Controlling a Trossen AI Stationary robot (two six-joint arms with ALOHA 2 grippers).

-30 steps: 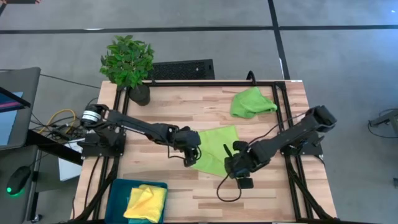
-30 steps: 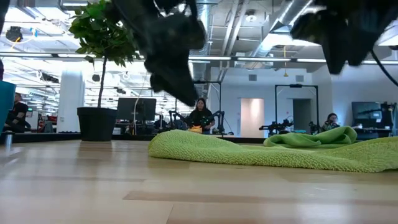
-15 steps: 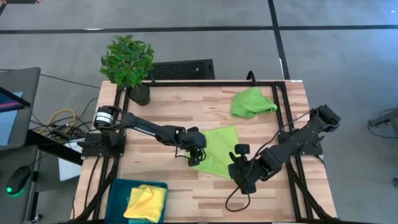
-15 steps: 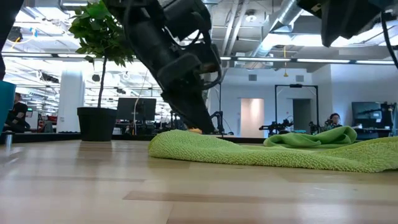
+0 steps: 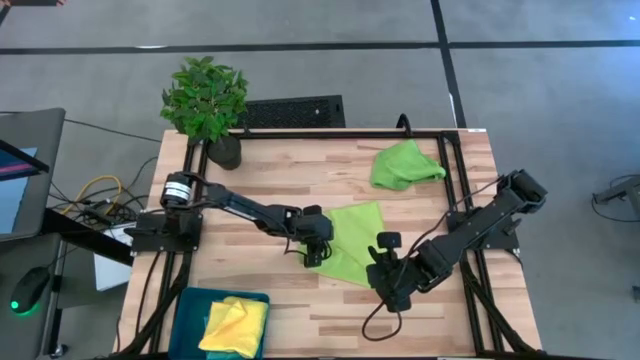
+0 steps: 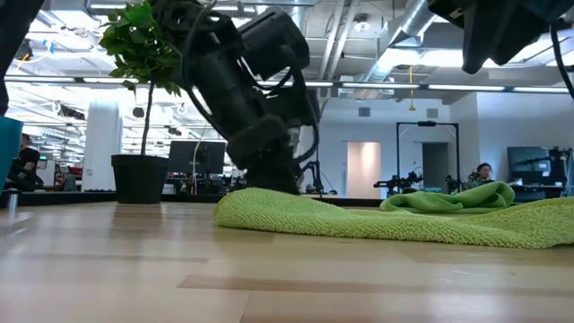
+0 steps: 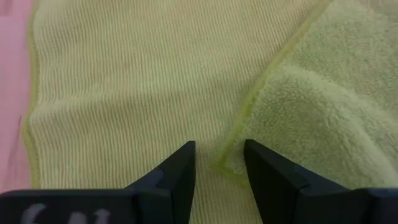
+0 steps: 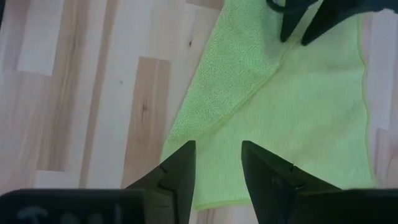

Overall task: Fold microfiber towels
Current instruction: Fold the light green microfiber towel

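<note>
1. The left gripper [image 5: 316,253], fingers slightly parted and empty, presses down at the left edge of the lime green towel [image 5: 352,243] lying mid-table, beside a turned-over flap [image 7: 317,118].
2. Risk: closing there could catch both layers, or only the hem, and drag the cloth askew.
3. The right gripper [image 5: 385,285], fingers also parted, hovers near the towel's near edge; a late grasp could leave the fold crooked.
4. A second lime green towel [image 5: 405,164] lies crumpled at the far right.

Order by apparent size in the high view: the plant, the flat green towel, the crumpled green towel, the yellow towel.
1. Plant
2. Flat green towel
3. Crumpled green towel and yellow towel: they look alike, no clear order.
</note>
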